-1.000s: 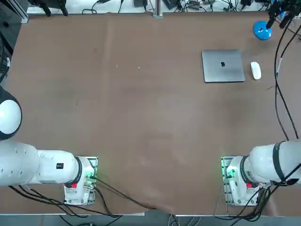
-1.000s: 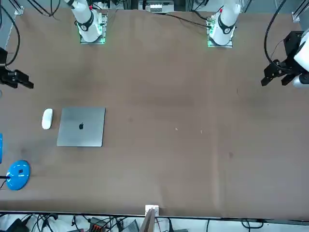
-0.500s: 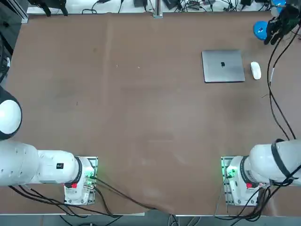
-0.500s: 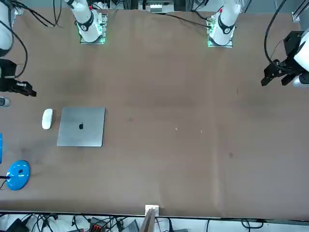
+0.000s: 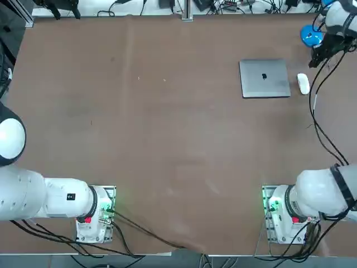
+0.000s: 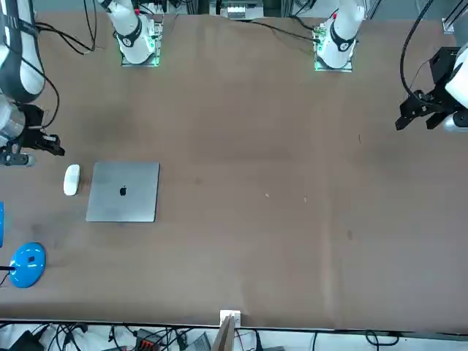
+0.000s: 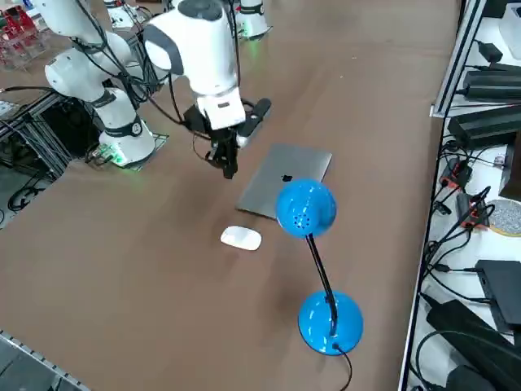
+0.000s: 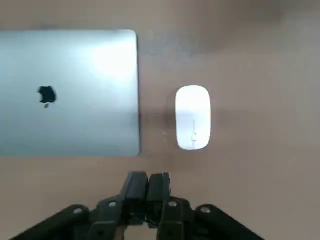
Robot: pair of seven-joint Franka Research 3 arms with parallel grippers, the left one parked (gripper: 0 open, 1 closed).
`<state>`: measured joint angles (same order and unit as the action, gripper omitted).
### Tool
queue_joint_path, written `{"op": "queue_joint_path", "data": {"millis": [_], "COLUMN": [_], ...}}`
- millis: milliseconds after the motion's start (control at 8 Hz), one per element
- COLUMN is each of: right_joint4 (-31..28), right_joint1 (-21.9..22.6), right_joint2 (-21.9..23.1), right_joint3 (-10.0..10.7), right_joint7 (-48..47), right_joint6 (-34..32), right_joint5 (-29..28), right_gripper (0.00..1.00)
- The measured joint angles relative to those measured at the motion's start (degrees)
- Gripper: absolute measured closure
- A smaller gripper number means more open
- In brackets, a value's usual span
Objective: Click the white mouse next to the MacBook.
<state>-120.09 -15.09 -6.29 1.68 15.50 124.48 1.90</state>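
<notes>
White mouse [image 8: 193, 124] beside MacBook [image 8: 68, 92]: light, glossy, probably skids; press top shell, front end; right gripper [image 8: 148, 183] above, fingers pressed together, empty.

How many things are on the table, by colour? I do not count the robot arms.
White: 1, the white mouse
Silver-grey: 1, the MacBook
Blue: 1, the desk lamp
Total: 3
The right gripper hovers near the mouse, fingers shut.

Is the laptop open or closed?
Closed. The MacBook lies flat with its logo lid up, beside the white mouse; the right gripper hovers shut.
</notes>
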Motion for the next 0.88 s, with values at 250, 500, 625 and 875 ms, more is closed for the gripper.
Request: {"op": "queue_joint_path", "data": {"millis": [250,500,625,875], "right_joint4": [-3.03,-5.65,-6.37,-6.65], "right_joint1": [-2.01,-3.28,-3.57,-3.68], "right_joint2": [-2.04,-4.41,-5.83,-8.78], "right_joint3": [0.01,0.02,0.02,0.01], "right_joint7": [1.62,2.04,2.44,2.51], "right_joint6": [6.81,13.31,15.86,19.9], "right_joint5": [0.02,0.07,0.07,0.08], "right_gripper": [0.98,0.99,0.99,0.99]}}
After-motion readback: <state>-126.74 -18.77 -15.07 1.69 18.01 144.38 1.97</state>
